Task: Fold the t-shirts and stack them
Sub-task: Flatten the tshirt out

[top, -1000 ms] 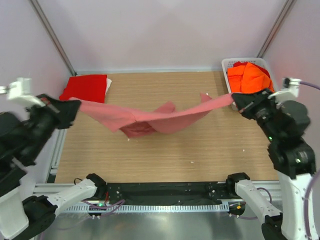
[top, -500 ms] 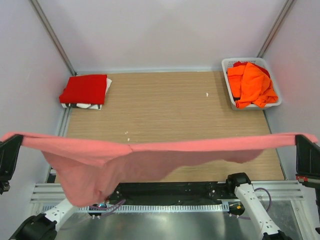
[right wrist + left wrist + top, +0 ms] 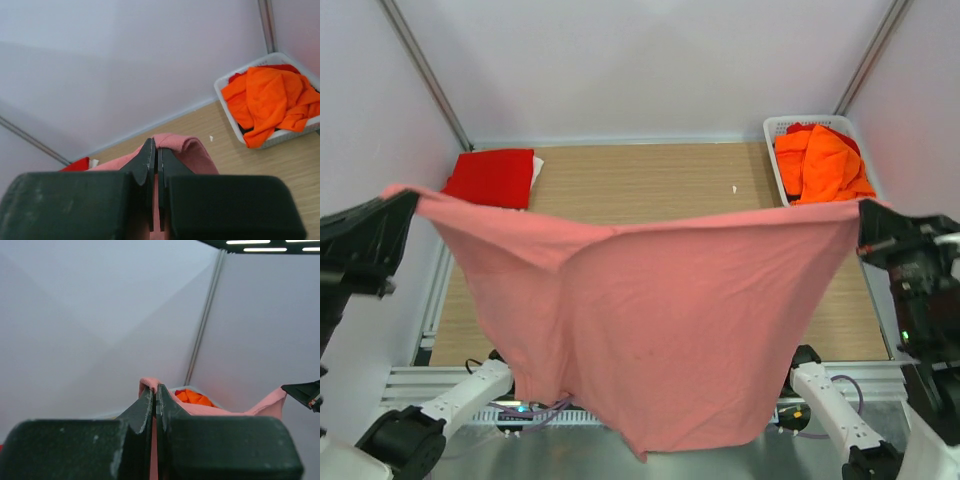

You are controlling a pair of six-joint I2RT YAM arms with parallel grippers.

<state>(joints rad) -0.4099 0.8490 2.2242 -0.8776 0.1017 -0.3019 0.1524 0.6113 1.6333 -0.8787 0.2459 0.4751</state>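
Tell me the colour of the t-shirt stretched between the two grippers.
The t-shirt is plain dusty rose-pink, clearest in the top external view.

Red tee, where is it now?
Top view: the red tee lies folded at the table's far-left corner, just beyond the left gripper holding the pink tee.

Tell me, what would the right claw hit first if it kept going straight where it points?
Only the pink t-shirt pinched in the right claw lies ahead of it; beyond, probably the back wall, though depth is unclear.
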